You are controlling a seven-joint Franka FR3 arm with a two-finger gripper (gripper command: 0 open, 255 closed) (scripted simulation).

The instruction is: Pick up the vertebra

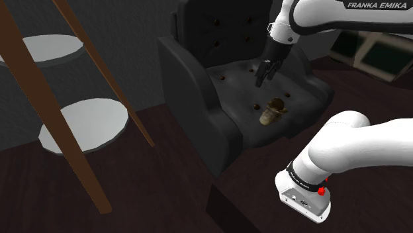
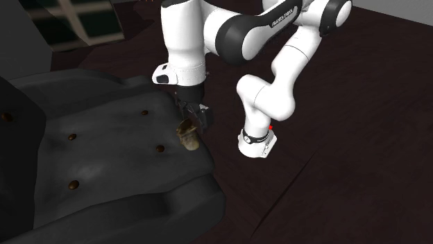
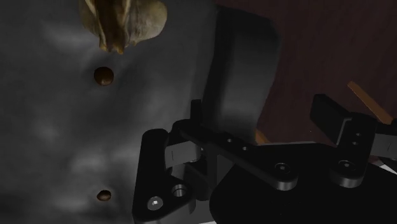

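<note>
approach step: the black gripper (image 1: 261,78) hangs over the dark armchair's (image 1: 198,112) tufted seat, jaws wide apart with nothing in them. the vertebra (image 1: 273,111), a tan bony lump, lies on the seat cushion toward its front edge, just beside a button dimple (image 1: 257,106), off to one side of the fingers and not between them. next, i judge, the hand must shift over the bone, drop until the fingers straddle it, then close.

A dark grey buttoned armchair (image 1: 198,112) stands on a dark floor (image 1: 152,198) near round white shelves (image 1: 83,124).
</note>
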